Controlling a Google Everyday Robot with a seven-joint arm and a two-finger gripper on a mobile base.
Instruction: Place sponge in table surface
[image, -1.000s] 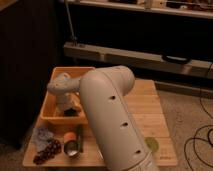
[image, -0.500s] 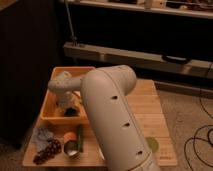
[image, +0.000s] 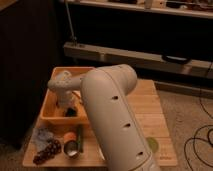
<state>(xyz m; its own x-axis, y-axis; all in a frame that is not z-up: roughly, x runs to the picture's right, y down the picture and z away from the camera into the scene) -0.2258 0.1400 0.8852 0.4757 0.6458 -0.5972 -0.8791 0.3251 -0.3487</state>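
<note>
My white arm (image: 112, 115) reaches from the lower right across the wooden table (image: 145, 107) into an orange bin (image: 50, 107) at the table's left. My gripper (image: 66, 104) is down inside the bin, over a dark object (image: 71, 112) on the bin's floor. I cannot pick out the sponge: the wrist and the bin wall hide most of what lies in the bin.
In front of the bin lie a bunch of grapes (image: 46, 150), a metal can (image: 72, 146), a small orange item (image: 69, 136) and a pale crumpled bag (image: 42, 132). A green disc (image: 152, 146) lies near the table's front right. A dark shelf unit (image: 150, 55) stands behind.
</note>
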